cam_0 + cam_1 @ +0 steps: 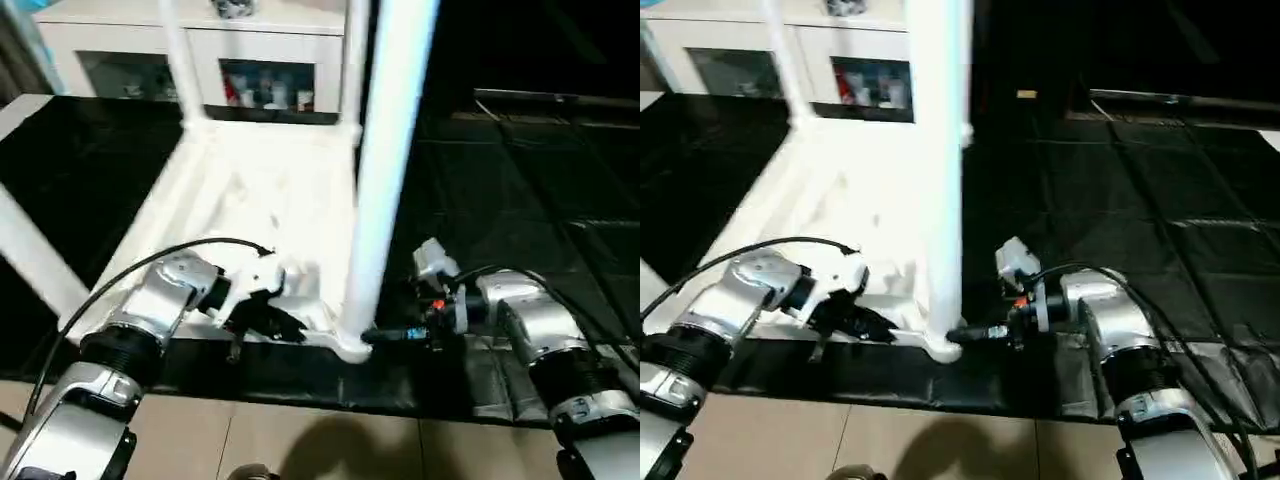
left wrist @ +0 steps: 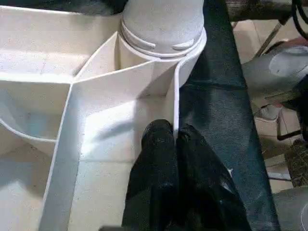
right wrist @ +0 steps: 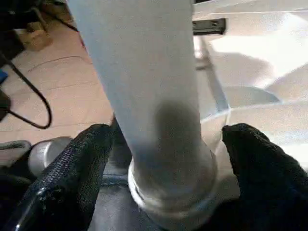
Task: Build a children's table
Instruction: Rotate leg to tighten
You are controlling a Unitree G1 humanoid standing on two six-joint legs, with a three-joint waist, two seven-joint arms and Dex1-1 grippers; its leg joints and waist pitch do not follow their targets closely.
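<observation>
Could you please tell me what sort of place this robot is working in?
Probably an indoor room: a black-covered work table on a tiled floor, and a white cabinet with glass-fronted shelves behind the upturned table.

white cabinet [image 1: 200, 45] behind | black cover [image 1: 520, 180] on work table | beige floor tiles [image 1: 300, 440] nearest

Both forearms are showing as rounded silver shells ending in ribbed black collars, with black cables looping along them. The left claw [image 1: 268, 318] is wearing a white housing over black fingers [image 2: 163, 163]. The right claw [image 1: 372, 335] is carrying a small white block and an orange-red spot at its wrist.
</observation>
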